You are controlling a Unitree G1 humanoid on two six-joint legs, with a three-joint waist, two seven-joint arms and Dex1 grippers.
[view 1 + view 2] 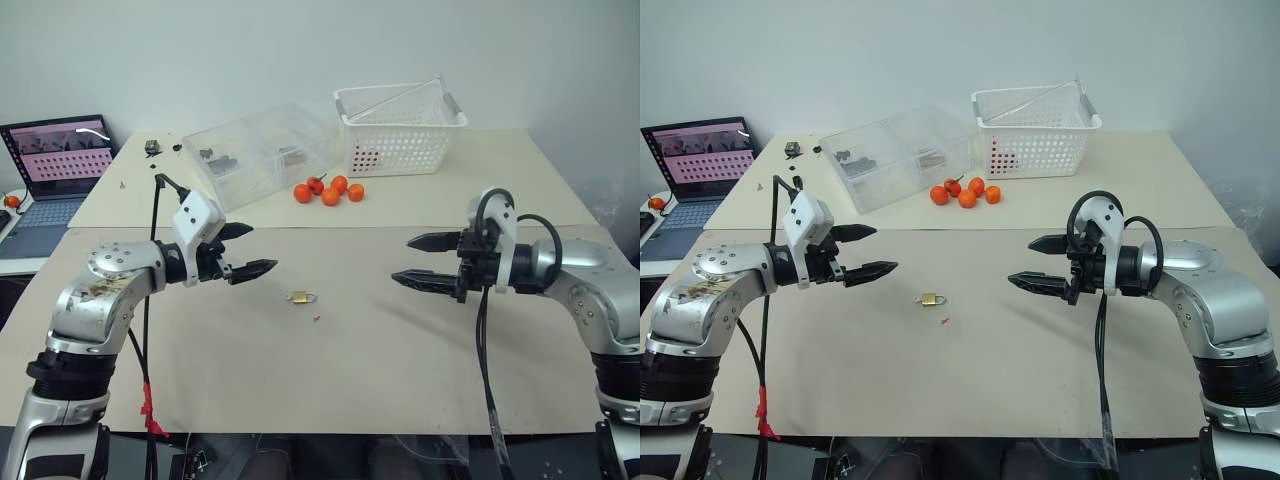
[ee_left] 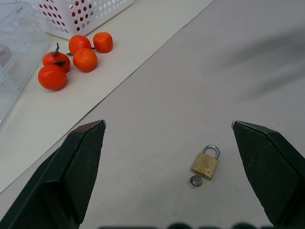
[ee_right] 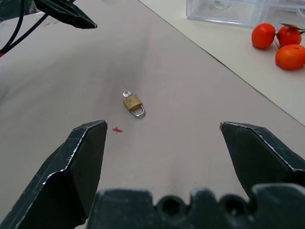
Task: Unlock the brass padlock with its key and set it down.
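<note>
The padlock (image 1: 300, 297) lies on the table (image 1: 400, 380), between the left gripper (image 1: 252, 250) and the right gripper (image 1: 418, 260), clear of both. Behind it sit the oranges (image 1: 330, 191), with a clear box (image 1: 262, 153) behind them to the left and a basket (image 1: 398, 129) to the right. A laptop (image 1: 58, 165) stands off the table's left edge.

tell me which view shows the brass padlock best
The left wrist view: the brass padlock lies flat and large between that pincer's open fingers, shackle and a small ring at its base clear. The right wrist view shows it smaller; both eye views show it tiny between the arms.
</note>
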